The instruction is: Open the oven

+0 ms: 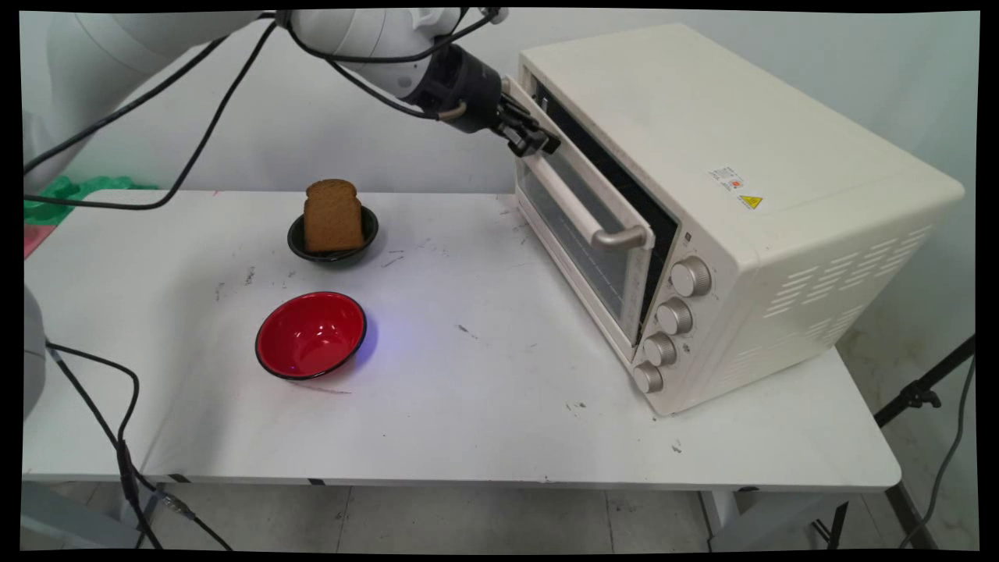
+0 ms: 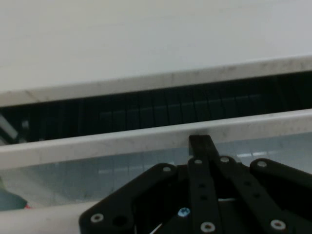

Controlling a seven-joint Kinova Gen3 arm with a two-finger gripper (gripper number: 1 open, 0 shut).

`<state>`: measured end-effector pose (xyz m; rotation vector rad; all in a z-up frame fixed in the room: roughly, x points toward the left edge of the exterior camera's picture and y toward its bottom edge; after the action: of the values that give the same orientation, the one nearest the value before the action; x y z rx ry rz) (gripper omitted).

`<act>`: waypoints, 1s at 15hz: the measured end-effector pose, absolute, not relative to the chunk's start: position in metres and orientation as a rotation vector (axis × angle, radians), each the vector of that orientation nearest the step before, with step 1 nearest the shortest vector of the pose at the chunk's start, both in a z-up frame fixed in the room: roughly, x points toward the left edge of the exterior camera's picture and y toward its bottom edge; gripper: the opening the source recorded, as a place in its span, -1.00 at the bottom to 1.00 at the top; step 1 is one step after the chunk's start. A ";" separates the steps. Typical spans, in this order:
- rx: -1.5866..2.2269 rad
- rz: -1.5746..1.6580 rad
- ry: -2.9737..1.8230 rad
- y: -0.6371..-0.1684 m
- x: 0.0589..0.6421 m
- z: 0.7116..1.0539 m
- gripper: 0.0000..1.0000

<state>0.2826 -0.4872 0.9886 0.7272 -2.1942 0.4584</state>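
White table (image 1: 484, 421) carries everything. Cream oven (image 1: 726, 195) takes up the table's right half, running from the far edge toward the near right corner, its front facing left. Oven door (image 1: 581, 234) is ajar, tilted out at the top, with a dark gap between the door's top edge and the oven body; hand view shows that gap as a dark slot above the door's pale top rail. Door handle (image 1: 581, 211) is a bar across the upper door, metal at its near end. Four round knobs (image 1: 671, 316) sit in a column on the oven front, at its near end, beside the door. A warning sticker (image 1: 737, 187) is on the oven top.

White arm (image 1: 367, 39) comes in from the upper left, black cables (image 1: 195, 133) hanging off it. End effector (image 1: 538, 140) is at the door's top edge, far end, touching or hooked on it. Fingers look pressed together with tips at the door rail, but whether they pinch the edge I cannot tell.

Red bowl (image 1: 311, 334) sits left of table centre, nearer the front edge, empty inside. Black bowl (image 1: 332, 234) is behind it, toward the far edge, well apart from the oven. Toast slice (image 1: 332, 215) stands upright in the black bowl.

Green bag-like thing (image 1: 70, 191) lies at the far left corner.
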 end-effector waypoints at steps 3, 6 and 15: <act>0.725 0.455 -2.199 -0.480 0.293 0.984 -1.00; 0.724 0.449 -2.204 -0.474 0.304 0.977 -1.00; 0.733 0.426 -2.197 -0.450 0.342 0.953 -1.00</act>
<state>0.3424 -0.4502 0.9527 0.7328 -2.1974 0.4259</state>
